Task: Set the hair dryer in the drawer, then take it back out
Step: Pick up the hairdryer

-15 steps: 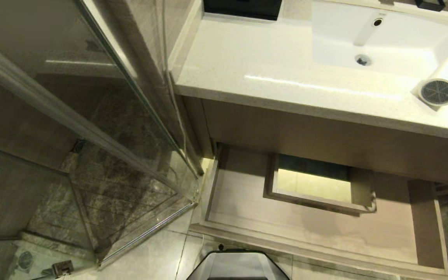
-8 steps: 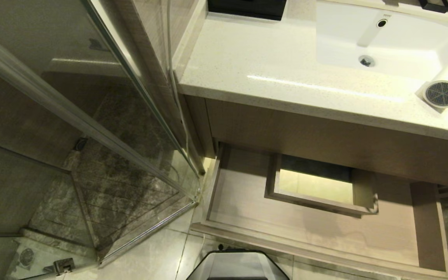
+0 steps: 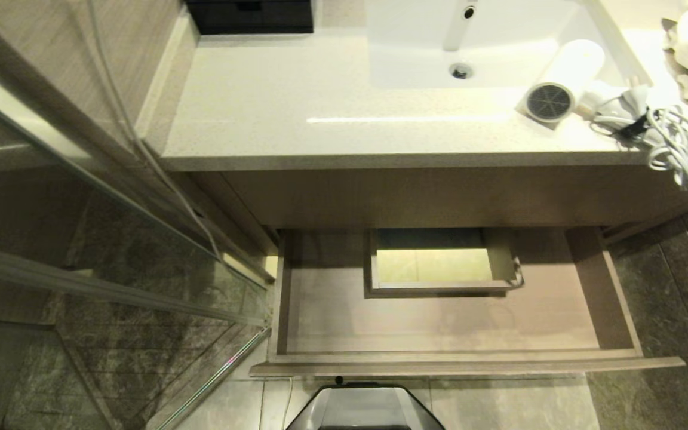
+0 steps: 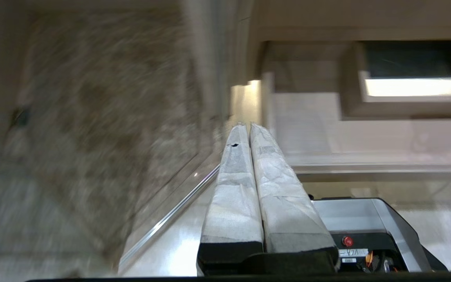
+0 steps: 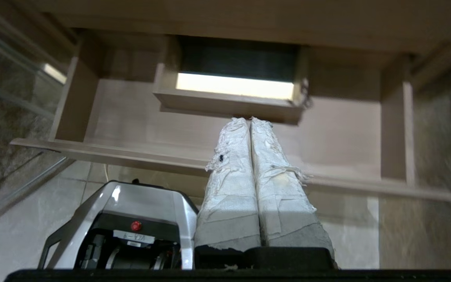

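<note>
at the bottom centre of the head view sits the grey front of the robot base (image 3: 365,409), on pale floor tiles. neither arm shows in that view. in the left wrist view the left gripper (image 4: 249,126) has its jaws pressed together, holding nothing, pointing toward the left corner of the drawer and the glass beside it. in the right wrist view the right gripper (image 5: 249,120) also has its jaws together and empty, pointing at the middle of the drawer.

just beyond the base, the drawer (image 3: 439,325) stands pulled out across the lower centre of the frame, with nothing lying in it; its boxed cutout (image 3: 433,266) is at the rear centre. the glass shower screen (image 3: 111,263) fills the left side.

above the drawer is the pale surface (image 3: 296,113) with a white basin (image 3: 475,48) at the upper centre. the hair dryer (image 3: 562,83) lies on the surface at the upper right, at the basin's front right corner, its dark grille facing the camera. its bundled cord (image 3: 660,137) trails to the right, with a loop hanging over the front edge. a black box (image 3: 251,15) stands at the top, left of the basin.
</note>
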### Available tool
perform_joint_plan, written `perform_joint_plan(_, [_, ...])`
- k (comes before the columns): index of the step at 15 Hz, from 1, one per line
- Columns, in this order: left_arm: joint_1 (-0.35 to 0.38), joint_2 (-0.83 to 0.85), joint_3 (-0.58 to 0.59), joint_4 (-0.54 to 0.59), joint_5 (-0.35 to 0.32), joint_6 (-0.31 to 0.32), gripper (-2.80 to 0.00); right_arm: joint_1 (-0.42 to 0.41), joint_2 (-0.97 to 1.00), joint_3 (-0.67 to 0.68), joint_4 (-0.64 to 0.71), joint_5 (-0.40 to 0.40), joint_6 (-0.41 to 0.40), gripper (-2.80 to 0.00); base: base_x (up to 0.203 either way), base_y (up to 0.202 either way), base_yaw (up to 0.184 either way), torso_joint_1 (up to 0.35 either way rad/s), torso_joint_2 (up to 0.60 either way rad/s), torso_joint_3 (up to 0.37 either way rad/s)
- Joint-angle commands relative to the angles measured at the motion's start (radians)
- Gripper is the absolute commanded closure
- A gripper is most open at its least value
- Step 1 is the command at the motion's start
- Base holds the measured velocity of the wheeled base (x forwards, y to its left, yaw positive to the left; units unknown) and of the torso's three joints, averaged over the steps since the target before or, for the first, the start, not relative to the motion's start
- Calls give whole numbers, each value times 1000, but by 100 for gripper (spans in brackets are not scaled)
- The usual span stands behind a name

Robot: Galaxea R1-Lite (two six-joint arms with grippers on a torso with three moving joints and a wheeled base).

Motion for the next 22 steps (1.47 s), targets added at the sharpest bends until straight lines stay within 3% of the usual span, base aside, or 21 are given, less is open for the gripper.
perform_joint_plan(1, [0, 0, 2, 1, 0, 0, 0, 1, -39, 17, -1, 1, -1, 0, 1, 4, -166, 2, 2, 5])
perform_joint_plan(4, [0, 0, 2, 1, 0, 0, 0, 1, -39, 17, -1, 1, 2, 0, 1, 1, -104, 2, 6, 3])
perform_joint_plan(22, [0, 0, 2, 1, 0, 0, 0, 1, -39, 15, -1, 10, -7, 0, 0, 0, 0, 21, 1, 25])
